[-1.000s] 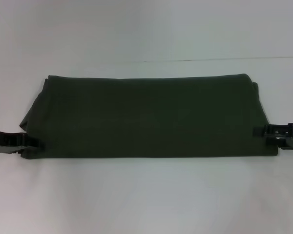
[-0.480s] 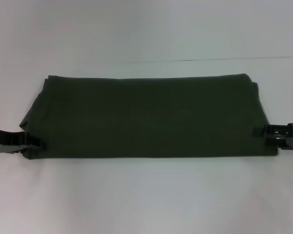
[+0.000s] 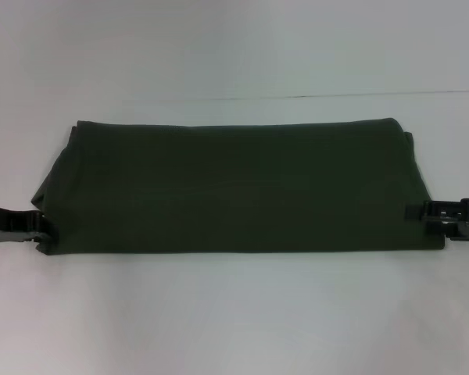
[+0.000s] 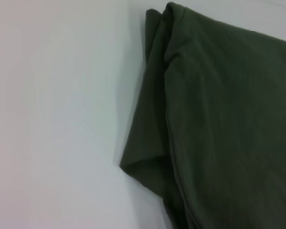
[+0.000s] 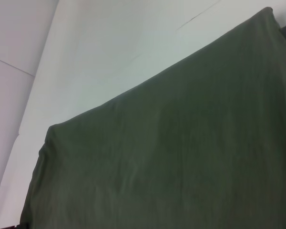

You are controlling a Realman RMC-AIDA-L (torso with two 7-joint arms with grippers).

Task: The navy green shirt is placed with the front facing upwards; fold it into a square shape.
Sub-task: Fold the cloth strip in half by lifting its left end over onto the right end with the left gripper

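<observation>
The navy green shirt [image 3: 234, 187] lies folded into a long, plain dark green band across the white table, with no print or collar showing. My left gripper [image 3: 41, 226] is low at the band's left end, near its front corner. My right gripper [image 3: 416, 212] is low at the band's right end, its tip over the cloth's edge. The left wrist view shows the shirt's layered left end [image 4: 219, 119] with a loose fold sticking out. The right wrist view shows the shirt's flat top [image 5: 171, 157].
The white table [image 3: 234, 312] runs wide in front of and behind the shirt. A thin seam line [image 3: 336, 96] crosses the table behind it.
My left gripper has drawn back a little to the left, still at the shirt's left end. The right gripper and the shirt have not moved.
</observation>
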